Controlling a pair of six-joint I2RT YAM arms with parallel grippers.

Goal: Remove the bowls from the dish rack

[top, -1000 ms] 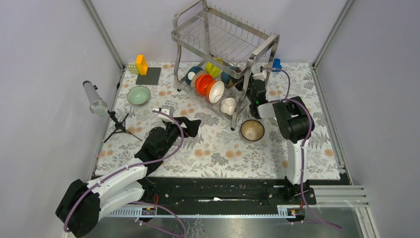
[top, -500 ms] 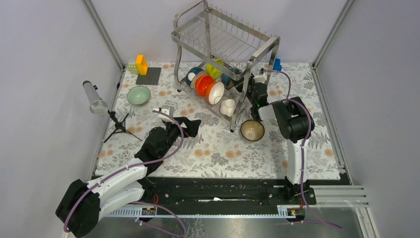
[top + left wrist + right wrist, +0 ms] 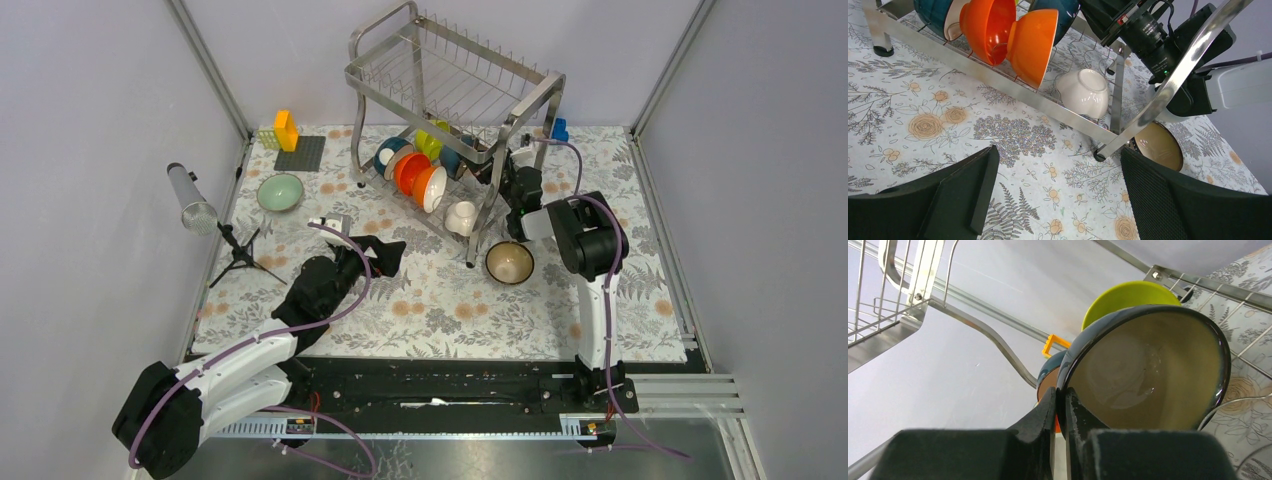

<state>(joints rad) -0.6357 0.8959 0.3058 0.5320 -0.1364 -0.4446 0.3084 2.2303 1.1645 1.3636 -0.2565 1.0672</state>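
The steel dish rack stands at the back; its lower tier holds orange, white, blue and yellow-green bowls. My right gripper reaches into the rack's right end, shut on the rim of a dark blue bowl with a cream inside. A yellow-green bowl stands behind it. My left gripper is open and empty above the mat, its fingers apart. A brown-gold bowl and a pale green bowl lie on the mat.
A grey plate with yellow blocks sits at the back left. A lamp on a tripod stands at the left edge. A blue block lies behind the rack. Frame posts and walls ring the flowered mat.
My right gripper has moved only slightly at the rack's end, and the bowls in the rack have hardly shifted. The left arm has not moved.
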